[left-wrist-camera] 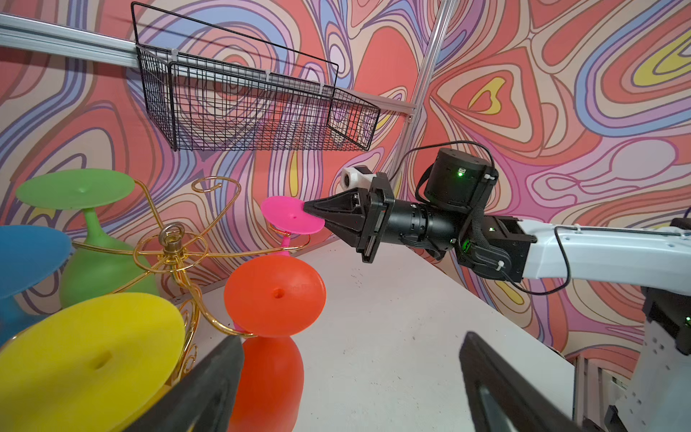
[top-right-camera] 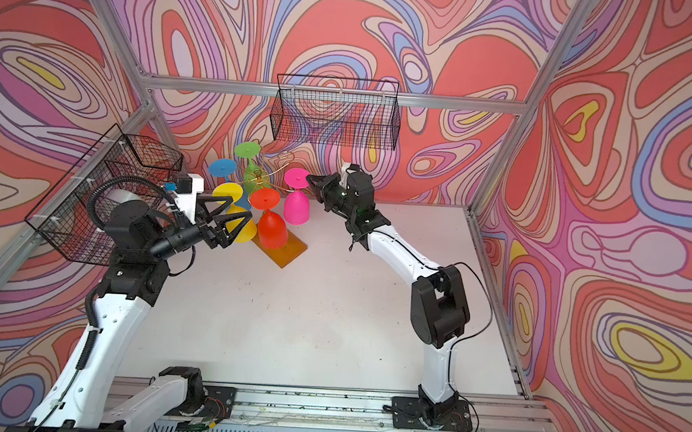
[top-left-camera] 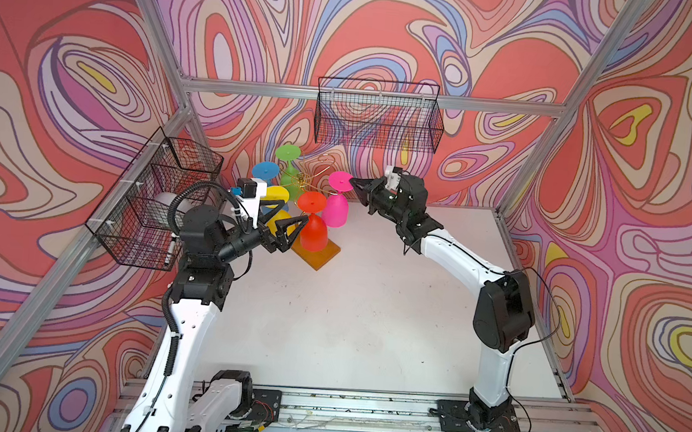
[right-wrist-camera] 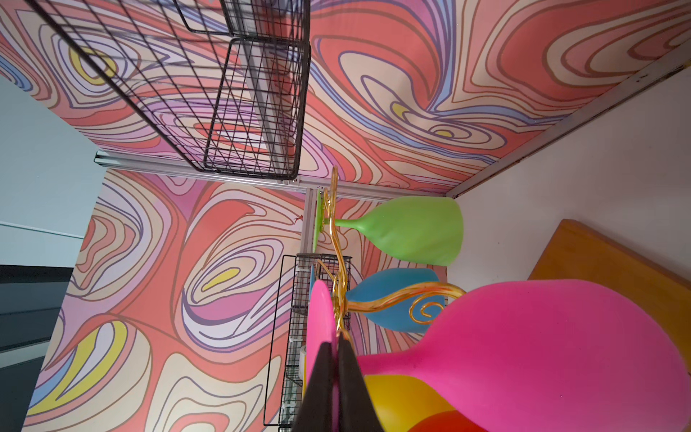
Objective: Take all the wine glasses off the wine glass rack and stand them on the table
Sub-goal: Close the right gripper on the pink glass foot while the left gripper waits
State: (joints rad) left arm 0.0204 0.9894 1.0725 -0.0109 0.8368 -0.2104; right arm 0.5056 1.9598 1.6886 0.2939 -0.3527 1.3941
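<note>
Pink wine glass (top-left-camera: 335,211) pinched by horizontal right end effector (top-left-camera: 353,181).

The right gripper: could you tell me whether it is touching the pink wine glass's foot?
Touching. The right wrist view shows the right gripper with jaws shut on the foot of the pink wine glass.

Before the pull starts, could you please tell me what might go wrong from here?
The right pincer grips only the foot's edge of the pink glass, so it may slip or swing. The glass hangs on the gold rack; a pull off line could tip the rack. The red glass hangs close beside, with the open left pincer near it, and could be knocked.
</note>
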